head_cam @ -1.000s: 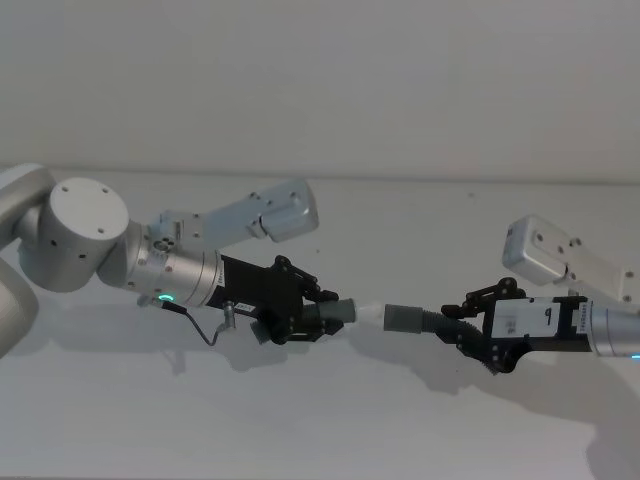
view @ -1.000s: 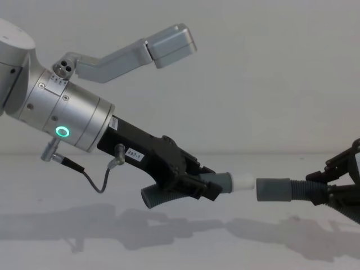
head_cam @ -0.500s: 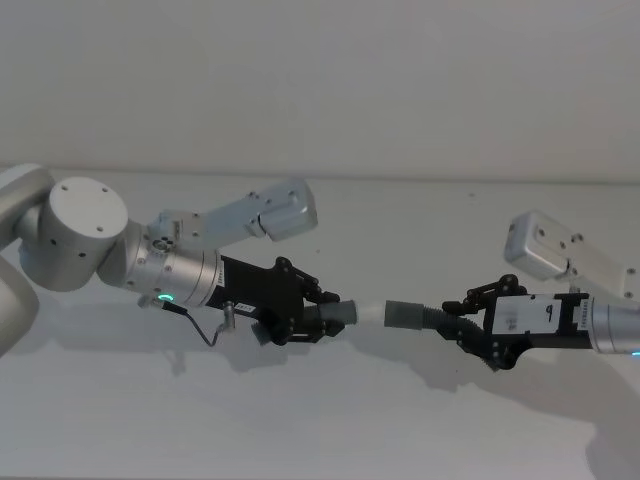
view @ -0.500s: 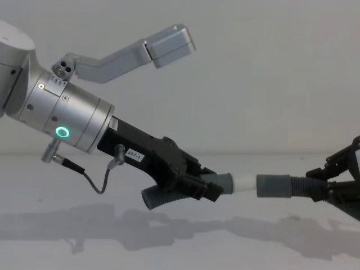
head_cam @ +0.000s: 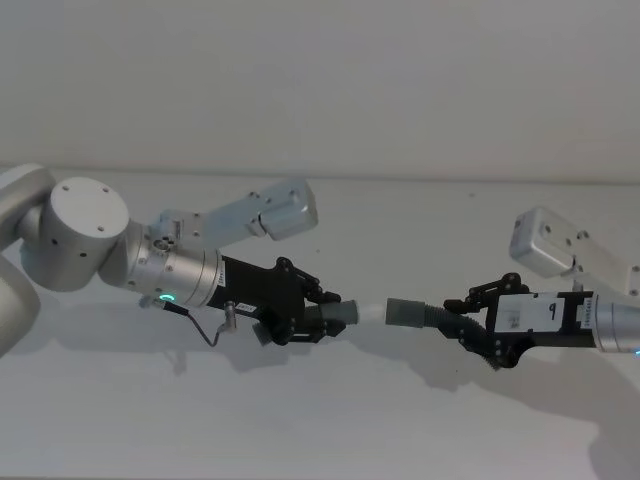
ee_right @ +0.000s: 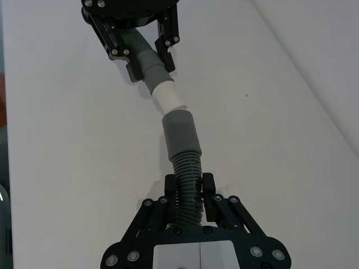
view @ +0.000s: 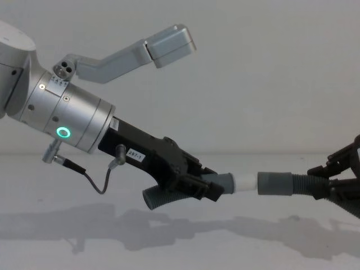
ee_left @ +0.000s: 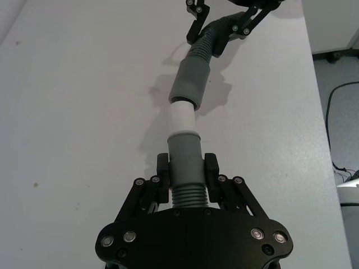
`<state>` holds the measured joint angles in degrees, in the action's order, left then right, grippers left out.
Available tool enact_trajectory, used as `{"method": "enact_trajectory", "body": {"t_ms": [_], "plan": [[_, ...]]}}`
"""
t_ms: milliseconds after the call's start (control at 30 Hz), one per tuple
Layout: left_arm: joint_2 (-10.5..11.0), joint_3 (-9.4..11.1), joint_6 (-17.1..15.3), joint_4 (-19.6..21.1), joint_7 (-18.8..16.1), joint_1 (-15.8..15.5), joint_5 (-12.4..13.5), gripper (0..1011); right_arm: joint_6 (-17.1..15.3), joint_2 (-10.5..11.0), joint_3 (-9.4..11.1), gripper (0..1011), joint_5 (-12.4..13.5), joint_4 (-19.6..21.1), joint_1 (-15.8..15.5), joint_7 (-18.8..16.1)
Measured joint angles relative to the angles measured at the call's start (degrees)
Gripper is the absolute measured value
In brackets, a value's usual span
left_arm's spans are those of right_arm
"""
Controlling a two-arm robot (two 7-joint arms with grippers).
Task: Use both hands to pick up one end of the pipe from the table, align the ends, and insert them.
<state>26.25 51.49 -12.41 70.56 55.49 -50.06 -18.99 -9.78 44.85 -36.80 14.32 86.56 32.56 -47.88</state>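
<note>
Both hose pieces hang above the white table [head_cam: 300, 420]. My left gripper [head_cam: 318, 318] [view: 198, 185] [ee_left: 187, 170] is shut on the grey cuff of one pipe piece, just ahead of its ribbed part. That cuff's white tip [head_cam: 372, 312] [view: 246, 181] [ee_left: 182, 116] [ee_right: 169, 98] points at the other piece. My right gripper [head_cam: 468, 325] [ee_right: 188, 193] [view: 337, 188] is shut on the second ribbed hose [ee_right: 187, 168]. Its plain grey cuff [head_cam: 403, 312] [view: 274, 183] [ee_left: 190, 81] [ee_right: 180, 134] meets the white tip mouth to end, nearly in line. How far the tip sits inside is hidden.
The table's right edge [ee_left: 320, 112] runs beside the grippers, with floor and a cable beyond it. A pale wall stands behind the table. Grey camera brackets ride above the left wrist [head_cam: 285, 212] and the right wrist [head_cam: 548, 243].
The small gap between the white tip and the plain grey cuff has closed; the two ends now touch. Both grippers keep their hold.
</note>
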Motion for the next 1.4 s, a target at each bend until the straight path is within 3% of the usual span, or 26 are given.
{"method": "enact_trajectory", "body": {"t_ms": [833,1400], "plan": [[0.21,0.68,0.0,1.27,-0.66,-0.06,-1.64,360,1.27,0.23,-0.25,274,1.04,-0.11,-0.17,-0.71],[0.71,1.56,-0.46,2.22,-0.59,-0.39,-1.03,360,1.32,-0.11,-0.23,273,2.03,-1.12,0.32,-0.93]]}}
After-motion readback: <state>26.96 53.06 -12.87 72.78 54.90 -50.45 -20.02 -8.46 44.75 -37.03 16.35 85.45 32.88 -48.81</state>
